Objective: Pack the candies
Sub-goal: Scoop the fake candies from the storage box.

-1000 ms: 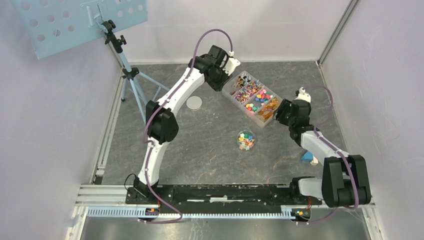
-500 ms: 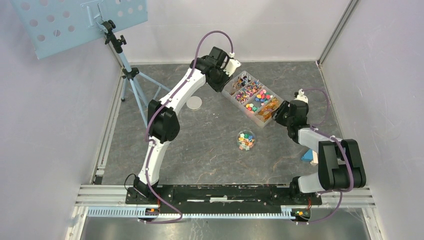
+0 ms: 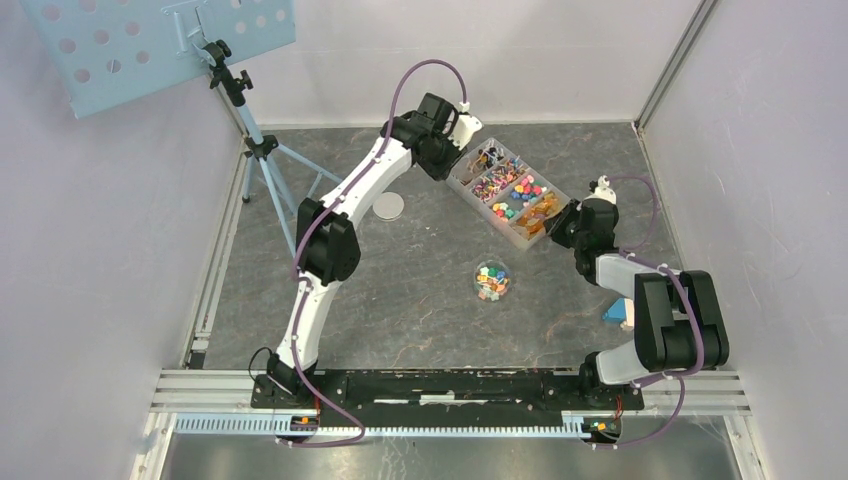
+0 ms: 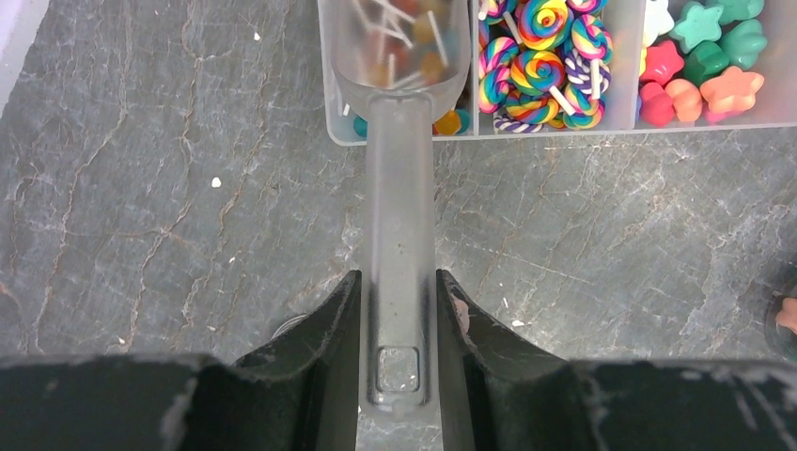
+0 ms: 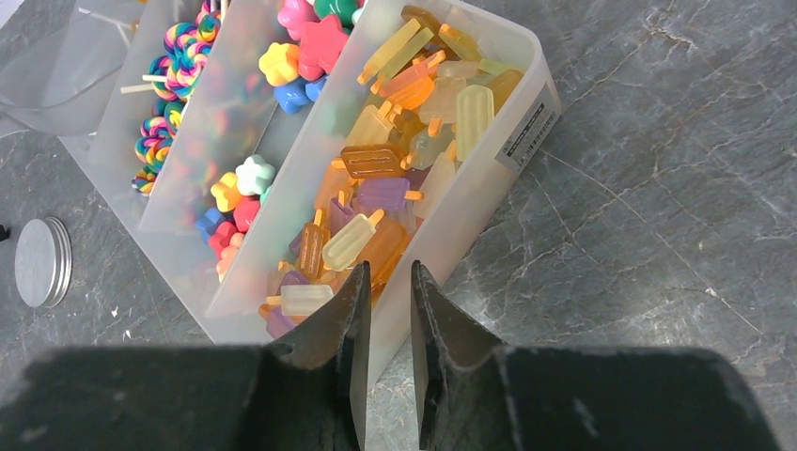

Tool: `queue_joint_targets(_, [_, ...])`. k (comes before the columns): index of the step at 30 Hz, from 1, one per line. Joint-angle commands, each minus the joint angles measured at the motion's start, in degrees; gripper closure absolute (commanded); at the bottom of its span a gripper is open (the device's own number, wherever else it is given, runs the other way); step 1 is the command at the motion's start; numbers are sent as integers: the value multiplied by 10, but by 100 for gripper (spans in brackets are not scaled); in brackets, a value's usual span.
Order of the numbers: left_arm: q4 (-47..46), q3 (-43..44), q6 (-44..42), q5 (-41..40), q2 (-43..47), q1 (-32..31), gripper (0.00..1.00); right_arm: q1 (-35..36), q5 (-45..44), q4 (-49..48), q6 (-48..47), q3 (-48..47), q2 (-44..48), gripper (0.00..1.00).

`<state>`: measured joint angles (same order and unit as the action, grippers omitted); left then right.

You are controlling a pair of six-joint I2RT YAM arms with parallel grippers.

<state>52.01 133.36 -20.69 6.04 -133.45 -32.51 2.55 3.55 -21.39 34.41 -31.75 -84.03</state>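
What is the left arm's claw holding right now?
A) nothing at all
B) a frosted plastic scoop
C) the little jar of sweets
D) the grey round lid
B: in the left wrist view the left gripper is clamped on the handle of the scoop, whose bowl reaches into the clear box beside the lollipops.

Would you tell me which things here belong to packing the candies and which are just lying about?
For the job: candies, divided box, scoop, jar, lid.
Lying about: tripod, blue perforated board, small blue object.
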Motion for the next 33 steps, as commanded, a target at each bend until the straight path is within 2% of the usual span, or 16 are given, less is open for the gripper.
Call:
queue_joint_targets(1, [-74, -17, -4, 22, -4, 0, 98, 2, 24, 11, -17, -1, -18, 79])
queue_joint_targets(7, [-116, -104, 9, 26, 37, 0, 98, 2, 30, 13, -39, -3, -20, 85])
queue_joint_targets(11, [-117, -130, 7, 16, 55, 0, 98, 2, 45, 20, -59, -10, -23, 90])
queue_joint_targets(20, [-108, -110, 10, 10, 68, -1, 98, 2, 74, 61, -129, -32, -1, 92])
queue_joint_targets(33, [-26, -66, 17, 7, 82, 0, 98, 2, 92, 74, -149, -38, -1, 92])
